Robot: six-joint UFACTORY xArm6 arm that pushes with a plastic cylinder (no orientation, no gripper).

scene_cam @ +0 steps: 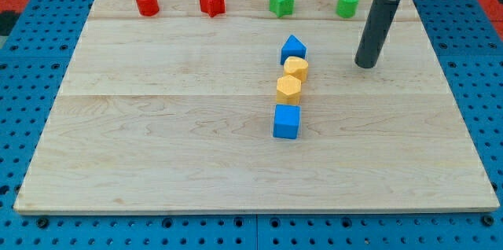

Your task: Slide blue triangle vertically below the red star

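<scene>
The blue triangle (293,48) lies on the wooden board (157,124), right of centre in the upper half. The red star (211,1) sits near the view's top edge, up and to the left of the triangle. My tip (365,64) rests on the board to the right of the blue triangle, apart from it and slightly lower in the view. The rod rises toward the view's top right.
Two yellow blocks (295,68) (288,88) and a blue cube (287,121) form a line straight below the triangle. A red cylinder (146,2) sits at top left. A green star-like block (281,2) and a green cylinder (347,3) sit along the top.
</scene>
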